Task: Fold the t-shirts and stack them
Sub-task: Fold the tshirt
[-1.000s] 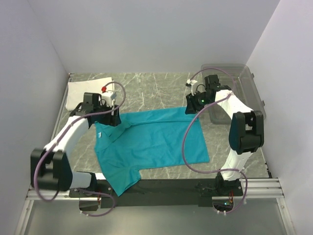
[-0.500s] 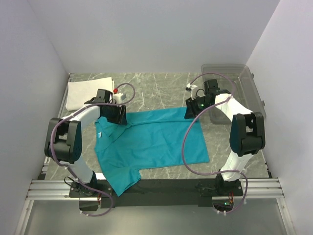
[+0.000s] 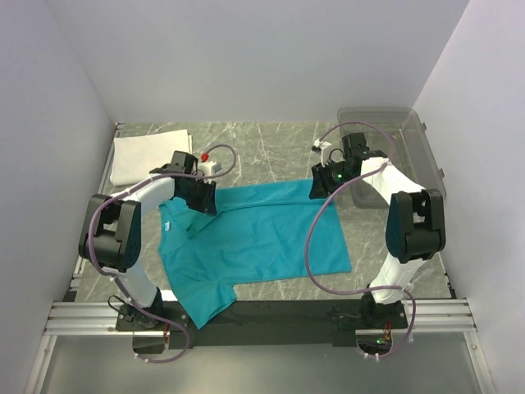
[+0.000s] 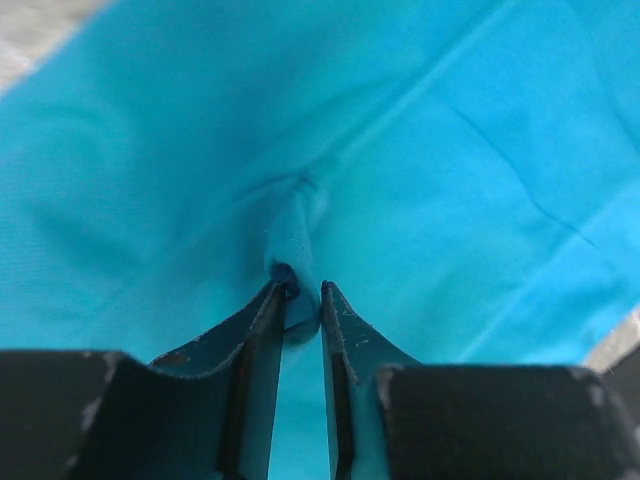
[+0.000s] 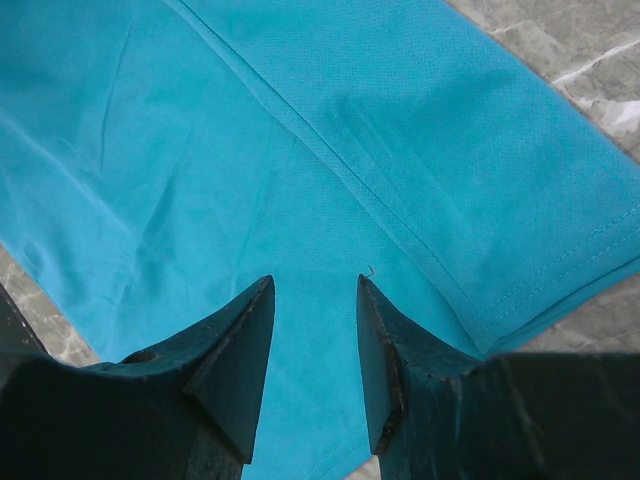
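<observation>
A teal t-shirt (image 3: 254, 238) lies spread flat on the marble table, one sleeve hanging toward the near edge. My left gripper (image 3: 203, 201) sits on its far left shoulder area. In the left wrist view my left gripper (image 4: 300, 292) has its jaws drawn close on a raised pinch of the teal t-shirt (image 4: 296, 225). My right gripper (image 3: 318, 187) hovers at the shirt's far right corner. The right wrist view shows my right gripper (image 5: 314, 283) open, with flat teal fabric (image 5: 300, 150) and a hem seam below it. A white folded t-shirt (image 3: 148, 153) rests at the far left.
A clear plastic bin (image 3: 402, 156) stands at the far right, just behind the right arm. Grey walls close in on the left, back and right. Bare marble table (image 3: 262, 148) shows beyond the shirt, and a black strip runs along the near edge.
My left arm moved down and slightly right onto the shirt's far left part, and its jaws narrowed onto a pinch of fabric. The right arm barely moved.
</observation>
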`<move>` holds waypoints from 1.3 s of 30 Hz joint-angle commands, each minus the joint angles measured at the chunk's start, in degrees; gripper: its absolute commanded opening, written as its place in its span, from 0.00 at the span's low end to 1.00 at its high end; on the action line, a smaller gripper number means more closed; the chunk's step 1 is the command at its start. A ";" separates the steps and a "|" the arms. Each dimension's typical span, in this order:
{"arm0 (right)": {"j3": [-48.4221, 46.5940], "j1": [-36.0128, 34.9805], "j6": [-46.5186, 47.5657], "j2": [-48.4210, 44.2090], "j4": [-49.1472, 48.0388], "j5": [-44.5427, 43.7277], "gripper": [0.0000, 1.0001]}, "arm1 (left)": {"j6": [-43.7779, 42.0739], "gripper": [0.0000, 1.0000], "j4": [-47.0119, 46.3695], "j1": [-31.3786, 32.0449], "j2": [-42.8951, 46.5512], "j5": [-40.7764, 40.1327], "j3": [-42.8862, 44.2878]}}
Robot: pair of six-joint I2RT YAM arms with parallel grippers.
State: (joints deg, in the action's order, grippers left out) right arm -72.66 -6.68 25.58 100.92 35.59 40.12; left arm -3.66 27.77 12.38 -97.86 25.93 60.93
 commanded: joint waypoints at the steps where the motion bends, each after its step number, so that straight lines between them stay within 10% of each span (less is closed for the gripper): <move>1: 0.51 -0.35 -0.18 -3.10 -1.32 0.40 0.46 | -1.35 0.27 3.16 1.06 3.47 3.51 0.25; 13: -0.90 0.00 0.43 -2.93 -0.26 0.22 0.46 | -3.63 0.53 7.30 4.75 2.50 14.38 -0.90; 23: -0.29 -0.09 0.08 -3.46 -0.17 0.84 0.46 | 3.22 0.55 -0.88 0.63 14.28 -0.98 -1.69; 39: 0.42 -0.27 -0.71 -3.19 -0.70 0.84 0.46 | 8.23 0.43 -2.80 6.16 0.23 -2.82 1.56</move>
State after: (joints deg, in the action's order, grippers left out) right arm -72.64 -6.76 25.32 99.98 35.64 40.16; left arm 3.25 27.24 16.62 -95.83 23.59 59.57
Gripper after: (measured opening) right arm 0.458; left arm 0.430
